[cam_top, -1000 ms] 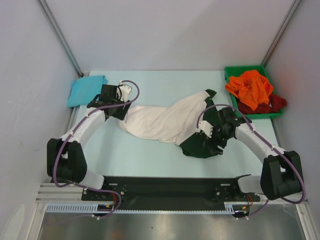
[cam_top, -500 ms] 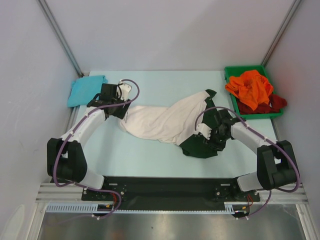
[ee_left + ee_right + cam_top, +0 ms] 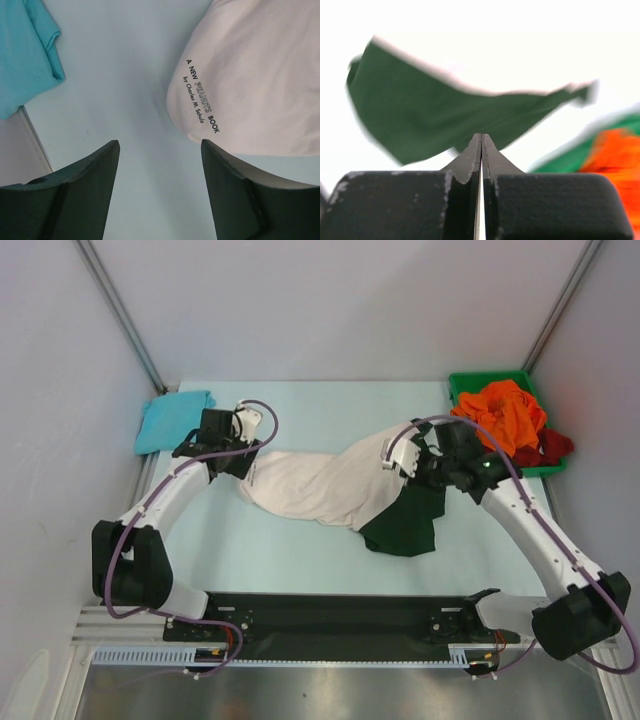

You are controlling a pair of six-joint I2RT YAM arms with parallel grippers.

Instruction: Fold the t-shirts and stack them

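Note:
The cream t-shirt [image 3: 320, 485] lies crumpled across the middle of the table, its printed hem [image 3: 260, 75] just right of my left gripper. My left gripper [image 3: 238, 460] [image 3: 160, 142] hovers open over bare table between that hem and the folded teal t-shirt [image 3: 172, 420] [image 3: 25, 55]. My right gripper [image 3: 428, 462] [image 3: 481, 135] is raised and shut above the cream shirt's dark green sleeve [image 3: 405, 522] [image 3: 430, 120], which lies on the table. An orange t-shirt [image 3: 500, 412] and a dark red one [image 3: 550, 448] are heaped in the bin.
The green plastic bin [image 3: 470, 380] stands at the back right corner, close behind my right arm. Side walls with metal posts close in the table left and right. The black base rail [image 3: 330, 615] runs along the near edge.
My right gripper has shut and risen up and back toward the bin, leaving the green sleeve on the table. The left arm has not moved.

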